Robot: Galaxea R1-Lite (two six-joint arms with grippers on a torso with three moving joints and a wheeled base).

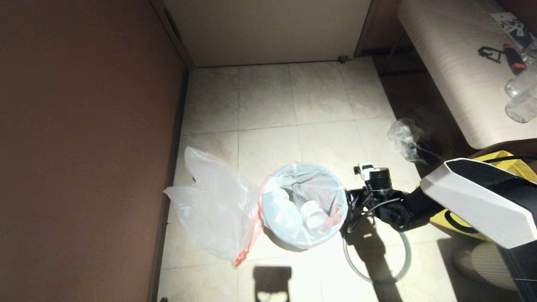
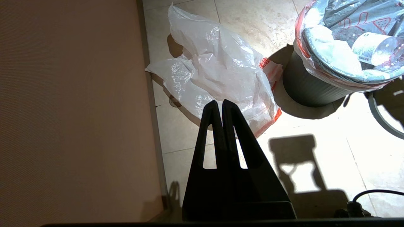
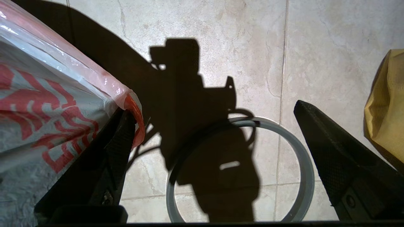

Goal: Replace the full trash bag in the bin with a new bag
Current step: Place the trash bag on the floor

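The bin (image 2: 309, 88) stands on the tiled floor, lined with the full trash bag (image 1: 293, 188), white with red print, folded over its rim. A plastic bottle (image 2: 375, 47) and white scraps lie inside. The new bag (image 1: 214, 209), cloudy white with red-orange edges, lies crumpled on the floor left of the bin. A grey hoop (image 1: 377, 260) rests flat on the floor to the bin's right. My right gripper (image 1: 349, 205) hangs open at the bin's right side above the hoop (image 3: 303, 151); one finger (image 3: 120, 142) is against the full bag's red-orange edge. My left gripper (image 2: 219, 102) is shut and empty, above the new bag (image 2: 221, 69).
A brown wall (image 1: 84, 147) runs close along the left, behind the new bag. A yellow tote (image 1: 503, 163) and a small clear wrinkled bag (image 1: 405, 140) sit to the right by a pale table (image 1: 453, 75) holding bottles (image 1: 522, 96).
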